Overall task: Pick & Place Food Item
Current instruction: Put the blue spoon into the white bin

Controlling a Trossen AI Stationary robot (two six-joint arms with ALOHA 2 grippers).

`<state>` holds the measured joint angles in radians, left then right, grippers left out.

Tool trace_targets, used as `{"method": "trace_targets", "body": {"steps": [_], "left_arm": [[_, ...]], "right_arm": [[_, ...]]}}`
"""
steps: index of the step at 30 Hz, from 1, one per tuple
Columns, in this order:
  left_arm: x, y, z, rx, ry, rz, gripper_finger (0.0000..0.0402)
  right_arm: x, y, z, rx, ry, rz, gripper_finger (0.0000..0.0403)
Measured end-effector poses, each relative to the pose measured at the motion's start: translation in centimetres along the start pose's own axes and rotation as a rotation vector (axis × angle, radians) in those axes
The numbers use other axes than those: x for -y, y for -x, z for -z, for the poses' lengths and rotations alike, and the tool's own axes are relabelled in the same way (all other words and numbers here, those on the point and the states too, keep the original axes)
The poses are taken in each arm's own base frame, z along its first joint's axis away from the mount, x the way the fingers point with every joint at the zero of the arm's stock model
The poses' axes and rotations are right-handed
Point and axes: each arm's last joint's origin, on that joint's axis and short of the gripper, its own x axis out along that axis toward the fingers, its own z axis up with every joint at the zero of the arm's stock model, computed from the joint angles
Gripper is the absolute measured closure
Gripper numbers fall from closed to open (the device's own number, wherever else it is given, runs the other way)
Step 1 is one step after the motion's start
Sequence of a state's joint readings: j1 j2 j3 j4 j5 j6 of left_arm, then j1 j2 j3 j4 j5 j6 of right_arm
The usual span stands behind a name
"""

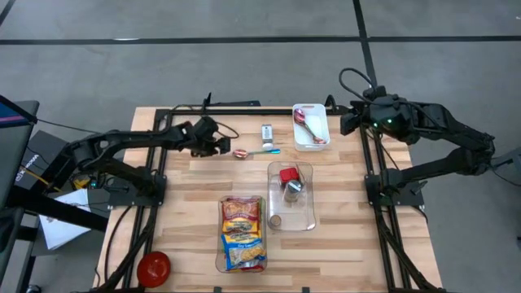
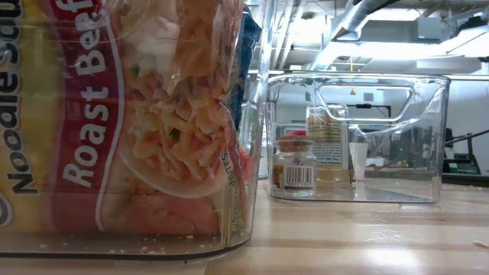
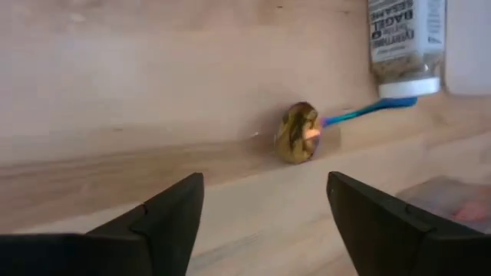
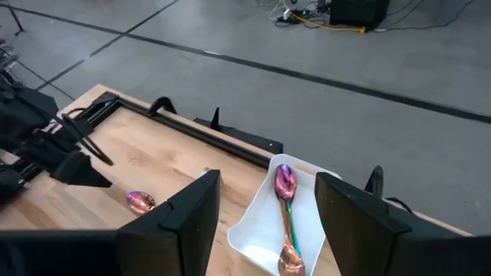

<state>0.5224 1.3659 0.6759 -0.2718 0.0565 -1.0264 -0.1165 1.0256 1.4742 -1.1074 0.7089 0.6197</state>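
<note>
Left gripper (image 1: 226, 146) hovers near spoon (image 1: 254, 151), jaws apart.

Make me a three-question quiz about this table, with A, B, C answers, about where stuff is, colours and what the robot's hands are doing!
1. Where does the noodle packet lie?
A. in a clear bin
B. in the white tray
C. on the floor

2. What colour is the handle of the spoon lying on the bare table?
A. black
B. blue
C. white

3. How do the left gripper's jaws stand?
A. shut on the spoon
B. shut on nothing
C. open

Answers:
1 A: the high view shows the packet inside a clear bin near the front edge.
2 B: the left wrist view shows a blue handle.
3 C: its two fingers stand apart, short of the spoon.
</note>
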Motion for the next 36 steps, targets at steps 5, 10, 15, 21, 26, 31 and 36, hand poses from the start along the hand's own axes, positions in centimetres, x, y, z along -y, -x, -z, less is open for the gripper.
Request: {"method": "trace_targets", "body": {"steps": [5, 10, 15, 21, 26, 31, 36], "left_arm": [[-1.4, -1.4, 0.5, 0.075, 0.083, 0.107, 0.0185], [-2.3, -2.2, 0.9, 0.113, 0.116, 0.099, 0.0224], [-2.2, -3.2, 0.8, 0.099, 0.114, 0.123, 0.0229], [-2.1, -4.9, 0.8, 0.092, 0.146, 0.160, 0.0218], [-2.2, -6.1, 1.0, 0.077, 0.156, 0.171, 0.0222], [-2.0, -6.6, 0.9, 0.070, 0.151, 0.208, 0.0230], [-2.1, -6.6, 1.0, 0.064, 0.147, 0.207, 0.0236]], "right_arm": [[0.0, 0.0, 0.0, -0.005, 0.005, -0.004, 0.0196], [0.0, 0.0, 0.0, -0.006, 0.020, -0.005, 0.0196], [-0.1, 0.0, 0.1, -0.016, 0.031, -0.019, 0.0196], [0.1, -0.2, 0.0, -0.018, 0.041, -0.008, 0.0196], [0.3, -0.3, -0.1, -0.019, 0.042, 0.001, 0.0196], [0.5, -0.5, -0.2, -0.031, 0.057, 0.002, 0.0196], [0.7, -0.7, -0.3, -0.029, 0.053, 0.022, 0.0196]]}}
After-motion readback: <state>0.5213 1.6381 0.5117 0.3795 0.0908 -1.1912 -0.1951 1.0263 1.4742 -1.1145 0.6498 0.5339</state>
